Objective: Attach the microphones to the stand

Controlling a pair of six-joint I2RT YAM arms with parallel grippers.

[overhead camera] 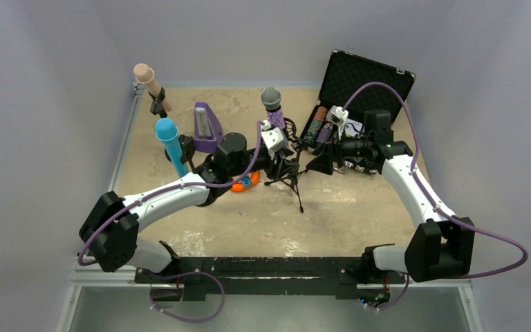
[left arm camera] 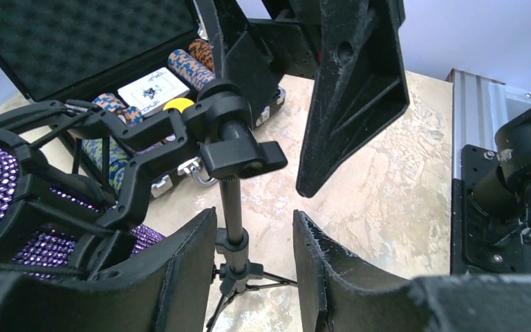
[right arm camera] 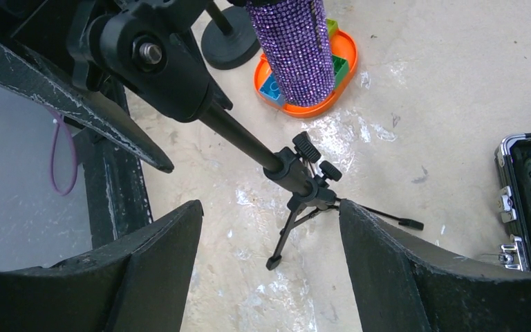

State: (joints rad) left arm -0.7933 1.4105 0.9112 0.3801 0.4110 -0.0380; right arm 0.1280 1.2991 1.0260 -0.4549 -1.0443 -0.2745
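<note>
Top view, left to right: the pink microphone (overhead camera: 148,81) at ten o'clock of the table and the blue microphone (overhead camera: 170,142) at its nine o'clock each stand in a holder. The purple microphone (overhead camera: 273,104), near the table's centre, sits upright in the clip of the tripod stand (overhead camera: 292,181). The left gripper (left arm camera: 252,216) has its jaws apart with the stand's post between them, apparently untouched. The right gripper (right arm camera: 269,204), at three o'clock of the stand, is likewise spread and grips nothing. We judge the last seating to be the step in hand. The next move calls for backing both arms away without tipping the tripod.
</note>
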